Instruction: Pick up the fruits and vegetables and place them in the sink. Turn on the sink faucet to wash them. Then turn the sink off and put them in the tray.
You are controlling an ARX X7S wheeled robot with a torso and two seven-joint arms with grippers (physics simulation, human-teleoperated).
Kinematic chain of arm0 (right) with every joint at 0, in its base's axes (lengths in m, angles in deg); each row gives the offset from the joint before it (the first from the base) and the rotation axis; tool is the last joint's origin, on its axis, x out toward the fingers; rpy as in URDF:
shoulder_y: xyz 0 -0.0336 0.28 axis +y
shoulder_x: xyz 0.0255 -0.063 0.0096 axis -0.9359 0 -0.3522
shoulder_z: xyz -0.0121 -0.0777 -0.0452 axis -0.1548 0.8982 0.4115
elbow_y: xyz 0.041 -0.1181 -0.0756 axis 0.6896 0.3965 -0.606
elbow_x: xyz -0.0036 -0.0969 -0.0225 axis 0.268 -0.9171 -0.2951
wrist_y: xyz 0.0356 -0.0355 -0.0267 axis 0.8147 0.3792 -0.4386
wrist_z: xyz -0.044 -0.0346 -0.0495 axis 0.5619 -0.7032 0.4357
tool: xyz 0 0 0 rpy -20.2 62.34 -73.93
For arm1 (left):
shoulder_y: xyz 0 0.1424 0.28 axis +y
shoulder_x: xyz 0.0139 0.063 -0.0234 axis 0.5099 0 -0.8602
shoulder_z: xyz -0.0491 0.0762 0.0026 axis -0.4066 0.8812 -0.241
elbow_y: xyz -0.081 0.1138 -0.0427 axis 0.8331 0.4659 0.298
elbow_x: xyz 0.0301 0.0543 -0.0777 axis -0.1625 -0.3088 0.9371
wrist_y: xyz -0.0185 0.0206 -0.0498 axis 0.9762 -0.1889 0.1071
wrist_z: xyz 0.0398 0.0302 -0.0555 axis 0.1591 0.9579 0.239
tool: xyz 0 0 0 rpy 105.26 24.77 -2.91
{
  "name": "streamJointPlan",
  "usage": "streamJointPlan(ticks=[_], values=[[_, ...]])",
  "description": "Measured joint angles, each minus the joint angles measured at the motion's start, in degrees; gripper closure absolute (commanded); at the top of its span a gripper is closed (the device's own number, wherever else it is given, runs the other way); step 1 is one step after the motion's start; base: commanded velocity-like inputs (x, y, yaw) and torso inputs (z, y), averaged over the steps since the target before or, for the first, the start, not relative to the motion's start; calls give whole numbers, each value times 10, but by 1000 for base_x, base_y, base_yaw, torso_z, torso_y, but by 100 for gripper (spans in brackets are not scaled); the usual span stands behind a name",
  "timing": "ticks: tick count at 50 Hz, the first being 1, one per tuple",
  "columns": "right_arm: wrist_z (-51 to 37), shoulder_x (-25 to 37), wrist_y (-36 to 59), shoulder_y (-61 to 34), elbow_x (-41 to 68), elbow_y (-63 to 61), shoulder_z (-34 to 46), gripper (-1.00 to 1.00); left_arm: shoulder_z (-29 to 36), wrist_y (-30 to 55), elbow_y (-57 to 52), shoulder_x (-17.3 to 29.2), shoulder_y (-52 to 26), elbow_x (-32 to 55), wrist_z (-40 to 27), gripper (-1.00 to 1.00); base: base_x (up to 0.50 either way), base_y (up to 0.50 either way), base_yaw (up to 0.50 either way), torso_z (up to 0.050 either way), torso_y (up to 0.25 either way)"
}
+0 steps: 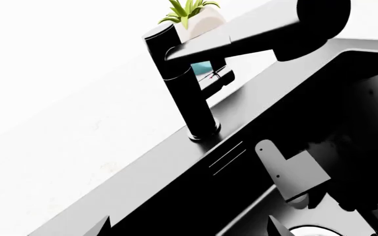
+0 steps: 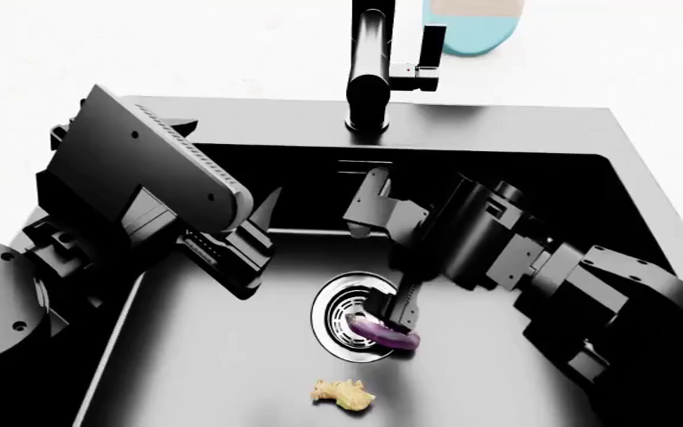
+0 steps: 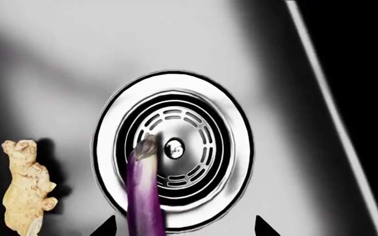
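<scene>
The eggplant [image 2: 384,333] lies on the floor of the sink [image 2: 199,356], one end over the round drain strainer [image 2: 344,313] near the middle of the basin. In the right wrist view the eggplant [image 3: 143,191] runs from between the two claw tips up onto the strainer [image 3: 173,148], its stem end close to the centre. The right claw [image 2: 404,311] hangs just above it with one finger touching or nearly touching; whether it grips cannot be told. The ginger [image 2: 343,394] rests on the sink floor towards the near edge, apart from the eggplant and the strainer; it shows as ginger [image 3: 26,191] beside the strainer rim in the right wrist view.

The left claw [image 2: 253,245] hovers inside the basin near its left wall, jaws parted, holding nothing. The faucet [image 2: 372,71] stands on the far rim, and the left wrist view shows the faucet [image 1: 185,93] with a plant pot [image 1: 199,22] behind it on the white bench [image 1: 57,123].
</scene>
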State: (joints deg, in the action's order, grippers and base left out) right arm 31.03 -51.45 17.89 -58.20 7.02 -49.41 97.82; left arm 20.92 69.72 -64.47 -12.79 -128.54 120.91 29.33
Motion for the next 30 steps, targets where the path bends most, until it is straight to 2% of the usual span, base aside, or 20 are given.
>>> streamJointPlan(ticks=[30], values=[[33, -35, -32, 28, -13, 77, 54, -100, 6, -3, -1, 0, 0, 0, -3, -100, 0, 0, 0, 0, 0]])
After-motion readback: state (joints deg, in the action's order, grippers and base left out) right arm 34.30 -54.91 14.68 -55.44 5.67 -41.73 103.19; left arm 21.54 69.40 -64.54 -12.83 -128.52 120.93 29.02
